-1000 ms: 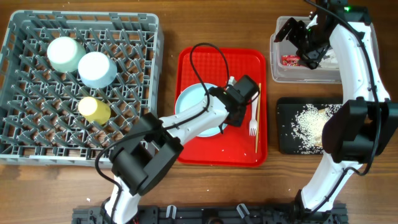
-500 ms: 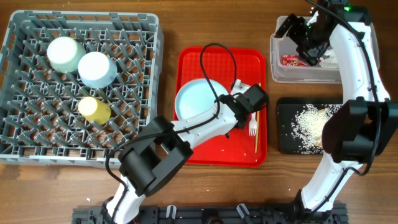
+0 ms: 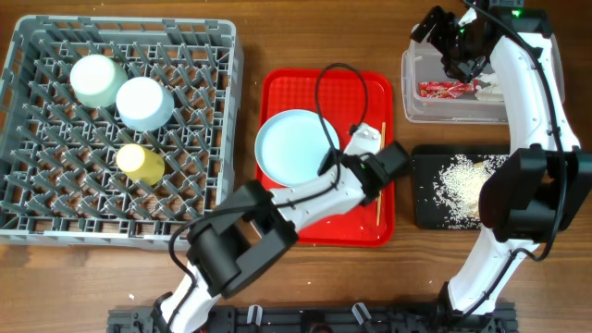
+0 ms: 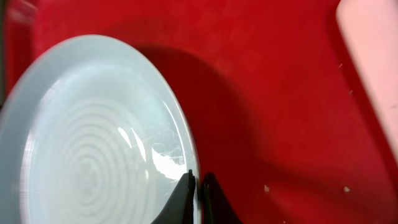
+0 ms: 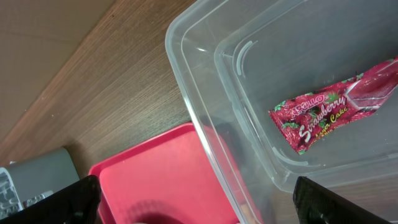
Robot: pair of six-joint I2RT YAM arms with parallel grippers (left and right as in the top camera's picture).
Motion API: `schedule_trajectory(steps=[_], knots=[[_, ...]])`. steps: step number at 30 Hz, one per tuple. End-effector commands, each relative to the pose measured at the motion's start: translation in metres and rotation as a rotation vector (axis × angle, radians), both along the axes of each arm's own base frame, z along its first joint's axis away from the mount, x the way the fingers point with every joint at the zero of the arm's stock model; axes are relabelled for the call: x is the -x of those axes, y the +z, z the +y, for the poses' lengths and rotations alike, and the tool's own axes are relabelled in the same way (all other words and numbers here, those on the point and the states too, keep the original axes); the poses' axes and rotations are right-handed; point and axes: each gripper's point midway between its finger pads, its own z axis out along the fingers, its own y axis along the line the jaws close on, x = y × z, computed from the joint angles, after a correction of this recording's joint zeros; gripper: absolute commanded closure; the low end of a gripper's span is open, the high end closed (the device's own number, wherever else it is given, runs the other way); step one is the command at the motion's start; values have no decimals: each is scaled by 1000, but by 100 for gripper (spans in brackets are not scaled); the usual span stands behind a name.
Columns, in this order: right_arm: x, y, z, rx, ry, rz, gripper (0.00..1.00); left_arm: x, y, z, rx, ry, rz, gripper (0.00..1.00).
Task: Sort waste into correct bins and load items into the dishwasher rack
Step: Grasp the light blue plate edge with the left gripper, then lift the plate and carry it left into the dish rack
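Observation:
The pale round plate (image 3: 291, 148) is on the red tray (image 3: 305, 227), and it fills the left of the left wrist view (image 4: 93, 137). My left gripper (image 3: 333, 166) is shut on its right rim, with the jaws (image 4: 198, 186) pinching the edge. My right gripper (image 3: 442, 37) hangs open and empty over the clear tub (image 3: 412, 102). The tub holds the red wrapper (image 3: 442, 89) and the white tissue (image 3: 490, 88). The wrapper (image 5: 323, 118) also shows in the right wrist view. Rice scraps (image 3: 462, 180) lie in the black tray (image 3: 421, 217). The grey rack (image 3: 55, 222) holds the green bowl (image 3: 97, 80), blue bowl (image 3: 143, 102) and yellow cup (image 3: 141, 162).
The chopsticks (image 3: 378, 208) lie along the red tray's right side, partly under my left arm. The fork is hidden there. A few white crumbs dot the tray. The tub's wall (image 5: 205, 118) stands right beside the red tray (image 5: 168, 180) in the right wrist view.
My left gripper has turned and shut on the plate's right rim, uncovering the plate. My right gripper has drawn up and back over the tub.

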Motion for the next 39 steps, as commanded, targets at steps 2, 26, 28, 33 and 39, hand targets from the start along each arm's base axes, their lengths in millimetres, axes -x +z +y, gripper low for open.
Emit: schedule_trajectory(steps=[2,26,28,33,39], knots=[[-7,1,-1,12,-11,-13,0,-12,33,6,-90,17,-189,96],[-7,1,-2,12,-12,-13,0,-60,113,52,-101,144,-365,96],[-7,1,-2,13,-12,-13,0,-72,134,65,-71,179,-386,96],[-7,2,-2,13,-12,-13,0,-95,179,96,-5,225,-410,96],[-7,1,-2,12,-12,-12,0,-106,189,109,158,186,-319,96]])
